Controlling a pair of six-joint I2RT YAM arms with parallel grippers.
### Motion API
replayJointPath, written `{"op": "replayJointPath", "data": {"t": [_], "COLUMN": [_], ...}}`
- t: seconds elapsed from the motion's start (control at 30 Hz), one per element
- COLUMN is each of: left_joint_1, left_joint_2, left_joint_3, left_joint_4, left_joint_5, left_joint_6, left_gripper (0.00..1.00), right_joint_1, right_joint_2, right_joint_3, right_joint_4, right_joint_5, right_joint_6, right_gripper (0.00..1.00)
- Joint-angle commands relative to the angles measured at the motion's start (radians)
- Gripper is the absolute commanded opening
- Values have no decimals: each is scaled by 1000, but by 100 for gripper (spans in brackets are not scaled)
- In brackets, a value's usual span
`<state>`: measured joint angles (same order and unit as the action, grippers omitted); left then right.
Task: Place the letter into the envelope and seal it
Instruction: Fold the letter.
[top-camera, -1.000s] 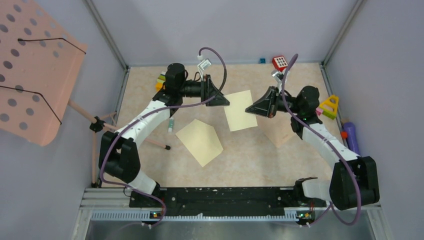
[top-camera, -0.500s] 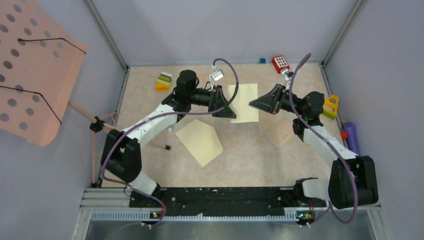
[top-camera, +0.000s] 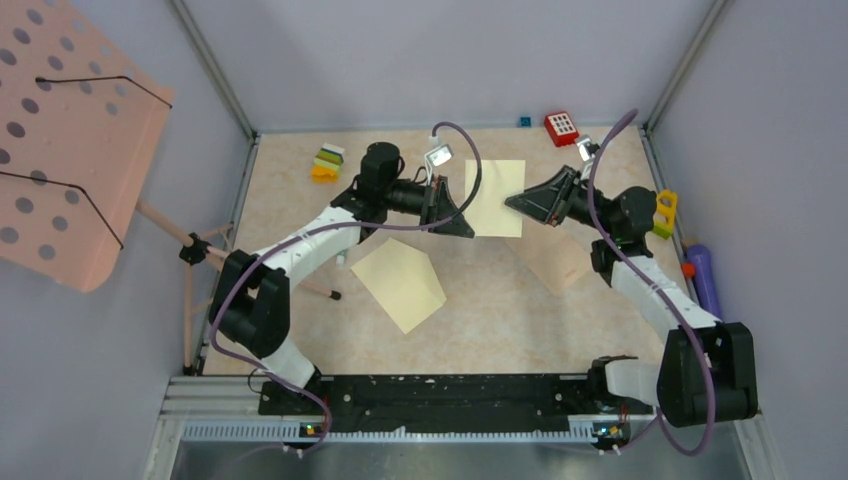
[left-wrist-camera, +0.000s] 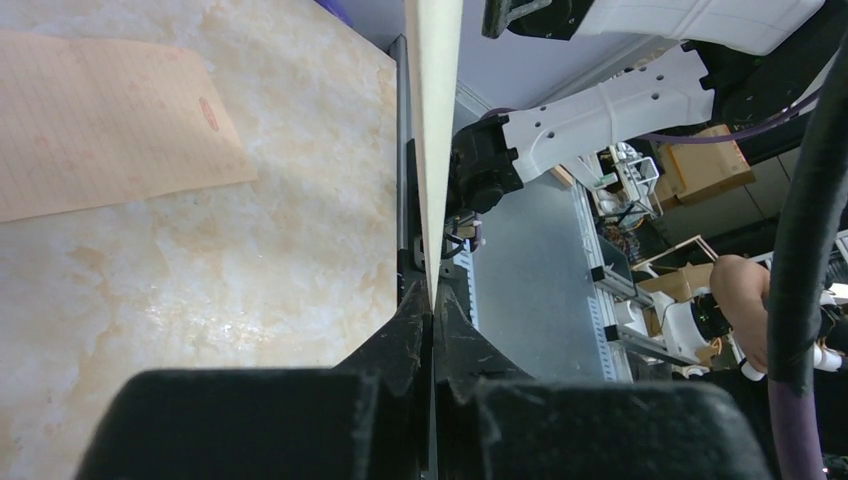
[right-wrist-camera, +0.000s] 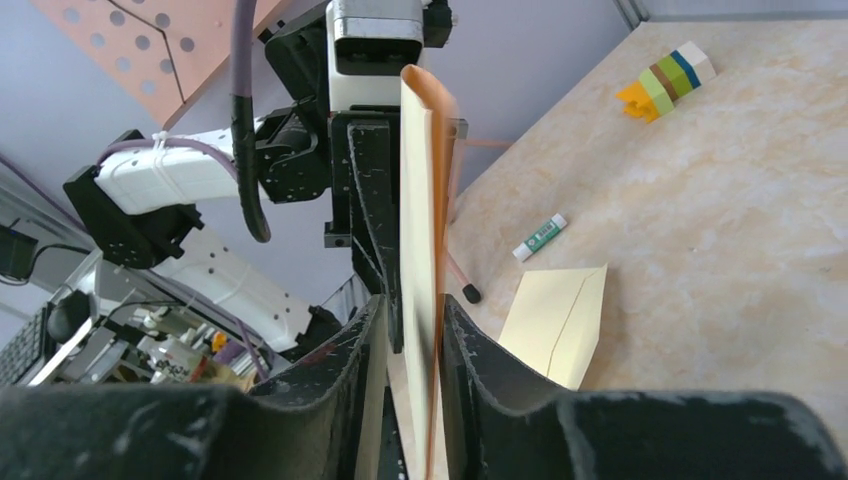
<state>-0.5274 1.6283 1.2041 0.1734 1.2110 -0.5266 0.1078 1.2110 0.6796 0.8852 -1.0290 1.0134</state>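
Envelope (top-camera: 400, 285) lay flat at frame centre. Higher up, the left gripper (left-wrist-camera: 432, 305) pinched the letter's (top-camera: 495, 197) edge; the right gripper's (right-wrist-camera: 412, 312) fingers flanked it, grip unclear.

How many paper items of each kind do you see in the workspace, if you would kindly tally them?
envelope: 1
letter: 1
tan sheet: 1
Total: 3

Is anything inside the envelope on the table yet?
Nothing pokes out of the envelope, flat on the table, flap open; its face hides the inside. The pale sheet is outside it, clamped by the shut jaws of the left gripper, between the jaws of the right gripper.
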Motion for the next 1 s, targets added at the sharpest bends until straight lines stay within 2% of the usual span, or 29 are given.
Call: {"op": "replayJointPath", "data": {"t": [0.0, 0.07, 0.13, 0.17, 0.23, 0.3, 0.33, 0.37, 0.4, 0.47, 0.53, 0.57, 0.6, 0.8, 0.97], "left_joint_1": [0, 0, 0, 0, -1, -2, -1, -1, -2, 0, 8, 14, 19, 27, 23], "left_joint_2": [-28, -29, -29, -26, -23, -25, -28, -33, -42, -59, -81, -88, -91, -11, 145], "left_joint_3": [32, 49, 64, 71, 75, 73, 70, 65, 62, 66, 69, 72, 79, 179, 281], "left_joint_4": [16, -26, -52, -55, -57, -56, -57, -59, -66, -109, -146, -165, -197, -362, -366], "left_joint_5": [-6, -7, -5, 1, 10, 14, 12, 6, -2, -44, -104, -145, -187, -422, -531], "left_joint_6": [33, 58, 73, 73, 71, 75, 79, 85, 94, 128, 162, 176, 189, 316, 311], "left_gripper": [0, 0, 0, 0, 0, 0, 0, 5, 18, 50, 85, 93, 98, 98, 98], "right_joint_1": [-10, -11, -11, -11, -9, -8, -9, -9, -8, -10, -15, -19, -26, -102, -238], "right_joint_2": [-37, -36, -27, -20, -9, -2, -1, 1, 1, -6, -39, -57, -76, -108, -128], "right_joint_3": [1, 7, 21, 25, 27, 25, 25, 26, 28, 40, 64, 76, 88, 155, 149], "right_joint_4": [3, 1, -2, -1, 8, 11, 11, 11, 8, -40, -218, -314, -395, -806, -972], "right_joint_5": [10, 8, 0, -6, -12, -11, -13, -15, -14, -3, 44, 85, 128, 364, 483], "right_joint_6": [-43, -47, -48, -42, -33, -30, -29, -29, -29, -52, -133, -182, -227, -374, -444], "right_gripper": [37, 46, 49, 47, 28, 2, 0, 0, 0, 0, 0, 0, 0, 0, 0]}}
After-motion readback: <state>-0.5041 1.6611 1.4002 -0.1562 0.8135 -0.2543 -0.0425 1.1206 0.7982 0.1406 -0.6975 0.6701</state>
